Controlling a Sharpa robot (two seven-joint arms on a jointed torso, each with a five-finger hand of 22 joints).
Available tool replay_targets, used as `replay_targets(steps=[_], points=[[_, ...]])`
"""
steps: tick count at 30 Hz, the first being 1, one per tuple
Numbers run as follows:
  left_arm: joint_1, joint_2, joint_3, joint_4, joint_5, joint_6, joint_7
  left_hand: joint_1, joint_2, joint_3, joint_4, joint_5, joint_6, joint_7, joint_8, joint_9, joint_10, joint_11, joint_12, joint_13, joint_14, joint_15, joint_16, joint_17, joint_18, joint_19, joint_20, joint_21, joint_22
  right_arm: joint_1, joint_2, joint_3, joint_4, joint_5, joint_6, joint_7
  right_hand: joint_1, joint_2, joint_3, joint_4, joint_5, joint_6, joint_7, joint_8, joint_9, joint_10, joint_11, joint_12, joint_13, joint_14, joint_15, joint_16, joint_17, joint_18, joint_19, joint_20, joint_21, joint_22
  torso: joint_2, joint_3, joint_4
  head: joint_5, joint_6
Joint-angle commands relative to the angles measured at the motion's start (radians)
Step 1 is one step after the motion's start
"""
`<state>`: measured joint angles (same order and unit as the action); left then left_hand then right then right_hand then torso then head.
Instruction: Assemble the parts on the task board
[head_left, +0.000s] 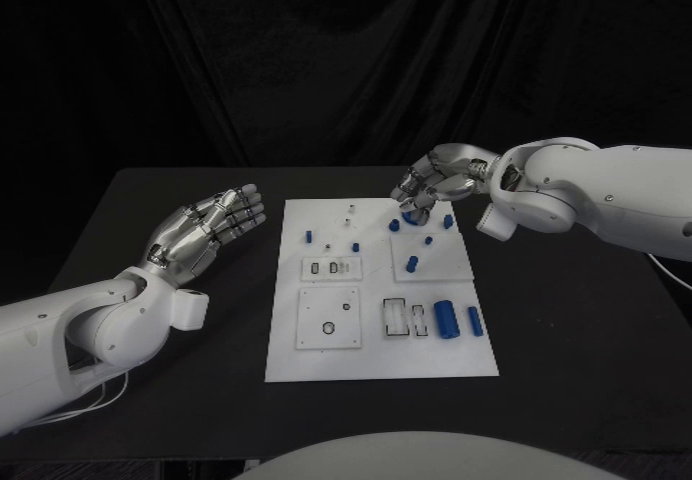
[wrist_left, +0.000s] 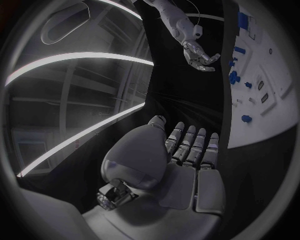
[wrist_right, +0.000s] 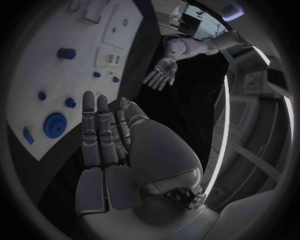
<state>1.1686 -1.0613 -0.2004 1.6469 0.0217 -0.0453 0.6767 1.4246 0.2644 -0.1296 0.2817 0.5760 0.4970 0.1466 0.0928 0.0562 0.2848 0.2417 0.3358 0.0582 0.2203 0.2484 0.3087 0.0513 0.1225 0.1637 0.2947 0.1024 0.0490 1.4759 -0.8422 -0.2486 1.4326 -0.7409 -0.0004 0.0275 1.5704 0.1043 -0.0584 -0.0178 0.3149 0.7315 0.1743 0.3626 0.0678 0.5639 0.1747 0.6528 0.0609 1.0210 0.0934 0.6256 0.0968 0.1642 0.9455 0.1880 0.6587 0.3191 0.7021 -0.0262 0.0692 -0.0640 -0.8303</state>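
Two hands: both hover over the black table (head_left: 173, 420), neither holding anything.
Task board: the white task board (head_left: 378, 362) lies in the middle of the table, its long sides running from the near edge toward the far edge.
Left hand: the left hand (head_left: 212, 228) is flat, palm facing sideways, fingers straight and slightly apart, off the board's left edge near its far left corner; it touches no part. The left wrist view shows its empty palm (wrist_left: 187, 165) with the board beyond the fingertips.
Right hand: the right hand (head_left: 440, 185) hangs over the board's far right corner, fingers loosely bent downward and apart, nothing between them. The right wrist view shows the fingers (wrist_right: 100, 135) extended side by side above the board edge, empty.
Round part: a blue disc-shaped part (head_left: 420, 212) sits at the far right corner of the board, just below the right hand's fingertips; whether they touch cannot be told. In the right wrist view it (wrist_right: 55, 125) lies just beside the fingers.
Other parts: small blue pegs (head_left: 413, 264) stand near the board's middle right; two blue cylinders (head_left: 449, 319) lie toward the near right edge; one blue peg (head_left: 307, 236) stands by the left edge, near the left hand but apart from it.
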Motion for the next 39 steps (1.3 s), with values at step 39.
replay_targets(steps=[39], points=[[0.001, -0.015, 0.006, 0.067, 0.039, 0.062, 0.251, 0.034, 0.0, 0.088, -0.024, 0.036, 0.012, 0.018, 0.002, 0.001, -0.014, 0.025, 0.024, -0.001, 0.007, 0.026, 0.044, 0.004, -0.035, 0.016, -0.001, 0.009, 0.0, -0.017, -0.072, 0.001, 0.136, -1.014, -0.375, -0.214, -0.078, -0.199, 0.349, 0.091, -0.009, 0.157, -0.065, -0.24, 0.032, 0.33, -0.069, -0.384, 0.002, 0.459, -0.099, 0.741, 0.934, -0.081, 0.446, -0.088, 0.711, 0.861, 0.127, -0.042, 0.0428, -0.054, 0.071]])
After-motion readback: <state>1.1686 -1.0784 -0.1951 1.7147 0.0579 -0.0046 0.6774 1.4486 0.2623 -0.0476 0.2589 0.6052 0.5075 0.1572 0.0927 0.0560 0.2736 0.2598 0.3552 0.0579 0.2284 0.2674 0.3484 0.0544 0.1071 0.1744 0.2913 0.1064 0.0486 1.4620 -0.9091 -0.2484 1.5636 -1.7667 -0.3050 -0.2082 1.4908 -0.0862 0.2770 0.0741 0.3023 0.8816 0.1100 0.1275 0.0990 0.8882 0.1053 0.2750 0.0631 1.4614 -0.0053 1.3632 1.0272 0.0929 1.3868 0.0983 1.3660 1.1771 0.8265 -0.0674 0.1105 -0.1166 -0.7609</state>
